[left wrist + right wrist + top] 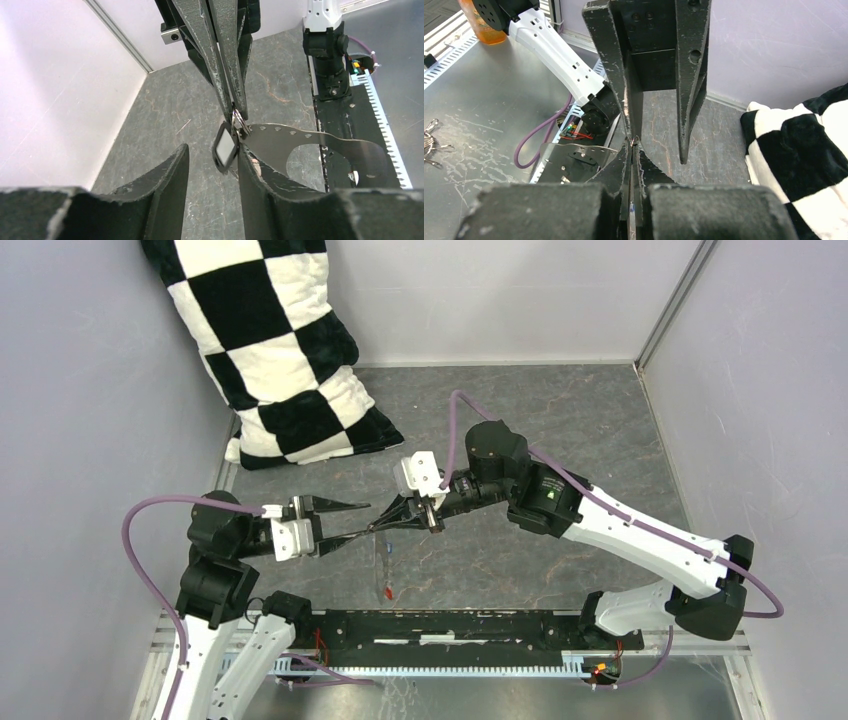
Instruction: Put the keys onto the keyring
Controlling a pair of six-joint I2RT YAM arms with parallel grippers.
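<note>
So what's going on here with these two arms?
The right end effector is shut on the thin wire keyring, which hangs below it with a red key and a blue key seemingly on it. The left end effector, jaws apart, meets it tip to tip, the dark-and-white key resting against one of its fingers. Whether that key is on the ring yet is hard to tell.

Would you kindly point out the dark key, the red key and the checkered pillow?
dark key (226, 148), left wrist view, its white face.
red key (385, 592), top external view, its red head.
checkered pillow (270, 350), top external view, its middle.
</note>
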